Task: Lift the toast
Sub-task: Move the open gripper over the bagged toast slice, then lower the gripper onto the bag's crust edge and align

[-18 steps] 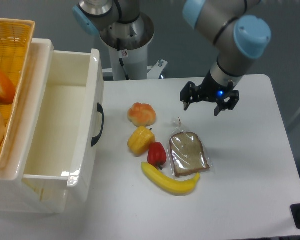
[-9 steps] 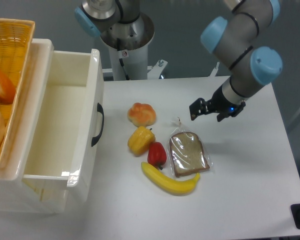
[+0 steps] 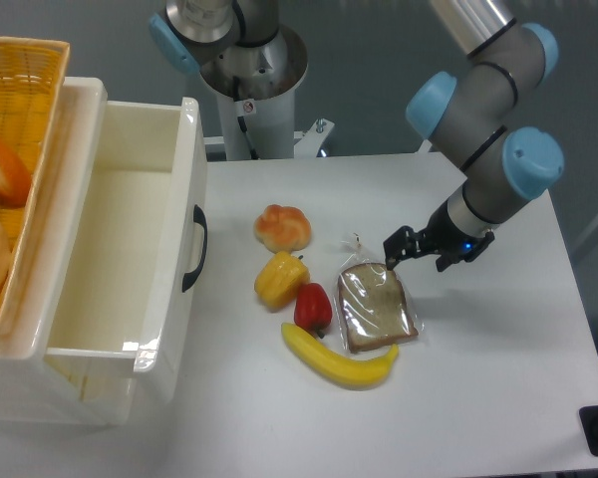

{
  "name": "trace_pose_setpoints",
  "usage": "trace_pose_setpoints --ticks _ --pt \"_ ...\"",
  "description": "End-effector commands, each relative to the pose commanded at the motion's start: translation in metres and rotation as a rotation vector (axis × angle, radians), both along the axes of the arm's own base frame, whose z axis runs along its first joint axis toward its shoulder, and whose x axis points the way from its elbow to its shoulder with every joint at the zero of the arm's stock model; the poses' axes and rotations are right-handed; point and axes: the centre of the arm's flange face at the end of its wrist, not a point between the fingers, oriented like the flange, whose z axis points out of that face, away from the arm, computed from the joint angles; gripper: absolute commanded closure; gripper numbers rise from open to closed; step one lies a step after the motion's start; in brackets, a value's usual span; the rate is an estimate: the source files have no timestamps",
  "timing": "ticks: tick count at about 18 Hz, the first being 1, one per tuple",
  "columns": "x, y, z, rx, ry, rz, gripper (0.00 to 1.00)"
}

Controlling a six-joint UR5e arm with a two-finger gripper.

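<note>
Camera view, fixed, looking down on the white worktop [image 3: 498,329]. Notes run big to small.

Arm: grey with blue joints, enters from the upper right and bends down to the hand [image 3: 422,252]. The hand sits low near the worktop, dark fingers pointing toward the lower left. Two fingertips are visible with a gap between them, nothing in it: released, not grasping.

White bin [image 3: 130,259]: well to the left of the hand, open top, black handle on the side facing the hand. A wicker basket [image 3: 20,110] sits further left at the frame edge.

Toast [image 3: 377,306]: just below and left of the hand, lying flat in crinkly clear wrap. Its rounded top end points up toward the hand, and the nearer fingertip is at or just above that top right corner. Contact not certain.

Banana [image 3: 341,362]: below the toast, touching its lower edge. Yellow pepper [image 3: 279,279] and red pepper [image 3: 313,307]: left of the toast, the red one close against its wrap. Bread roll [image 3: 283,228]: further left of the hand, apart from the toast.

Step in hand, as judged: approach, closing on the toast, grasp not yet made.

Next move likely calls for settling the fingers astride the toast's top edge or a fold of wrap, then clenching. The slice is thin and flat, the wrap slippery; the red pepper and banana crowd two sides, so the hand side looks freest.
</note>
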Motion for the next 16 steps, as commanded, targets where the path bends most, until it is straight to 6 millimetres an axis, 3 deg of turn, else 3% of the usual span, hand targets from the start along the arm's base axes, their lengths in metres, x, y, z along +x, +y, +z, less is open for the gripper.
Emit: trace_pose_setpoints --ticks 7,16 --pt "-0.006 0.009 -0.021 -0.009 -0.019 -0.014 0.0" --pt "-0.004 0.011 -0.028 -0.006 -0.026 -0.045 0.0"
